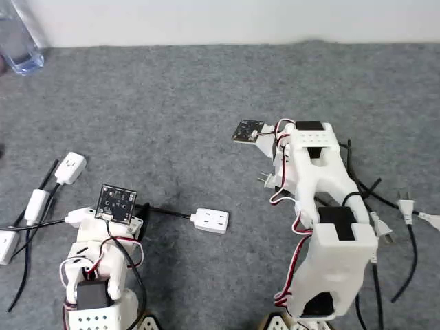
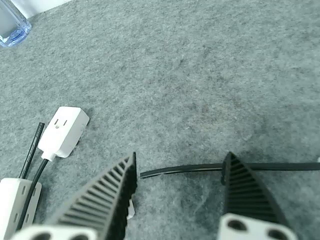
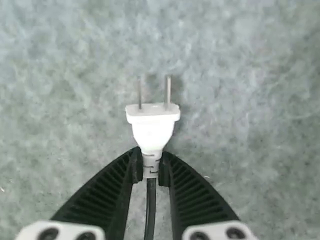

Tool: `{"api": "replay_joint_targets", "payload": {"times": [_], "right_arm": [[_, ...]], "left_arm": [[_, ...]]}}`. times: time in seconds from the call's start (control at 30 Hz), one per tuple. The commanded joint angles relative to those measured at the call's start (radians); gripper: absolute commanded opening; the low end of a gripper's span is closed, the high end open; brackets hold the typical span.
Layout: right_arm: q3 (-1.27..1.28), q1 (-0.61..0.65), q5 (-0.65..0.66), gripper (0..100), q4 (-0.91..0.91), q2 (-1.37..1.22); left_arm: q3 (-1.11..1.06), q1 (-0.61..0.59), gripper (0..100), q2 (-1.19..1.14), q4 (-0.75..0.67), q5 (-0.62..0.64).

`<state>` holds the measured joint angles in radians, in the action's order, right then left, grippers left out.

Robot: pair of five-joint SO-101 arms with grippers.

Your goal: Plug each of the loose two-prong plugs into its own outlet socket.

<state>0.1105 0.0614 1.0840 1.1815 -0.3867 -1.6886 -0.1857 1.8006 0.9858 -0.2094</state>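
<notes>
My right gripper (image 3: 148, 158) is shut on the neck of a white two-prong plug (image 3: 151, 121), whose prongs point away from it over the grey mat. From above, that plug (image 1: 265, 180) shows beside the right arm, prongs toward a white outlet socket (image 1: 210, 220) on a black cable. My left gripper (image 2: 181, 162) is open low over the mat, with that black cable (image 2: 185, 169) running between its fingers. A second white socket (image 2: 62, 131) lies just ahead of it to one side. Another loose plug (image 1: 405, 205) lies at the far right.
More white sockets (image 1: 36, 204) and black cords lie along the left edge of the mat. Tangled black cables (image 1: 371, 189) lie to the right of the right arm. A clear bottle (image 1: 17, 41) stands at the back left corner.
</notes>
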Motion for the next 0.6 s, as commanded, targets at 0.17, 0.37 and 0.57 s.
{"api": "replay_joint_targets", "payload": {"times": [0.17,0.37,0.57], "right_arm": [[-0.005,-0.068,0.086,8.2,0.054,0.016],[-0.008,-0.05,0.084,33.4,0.081,0.019],[-0.008,0.012,0.084,30.2,0.154,0.09]], "left_arm": [[0.004,0.008,26,0.006,0.002,-0.006],[0.004,0.008,26,0.006,0.002,-0.006],[0.004,0.008,26,0.006,0.002,-0.006]]}}
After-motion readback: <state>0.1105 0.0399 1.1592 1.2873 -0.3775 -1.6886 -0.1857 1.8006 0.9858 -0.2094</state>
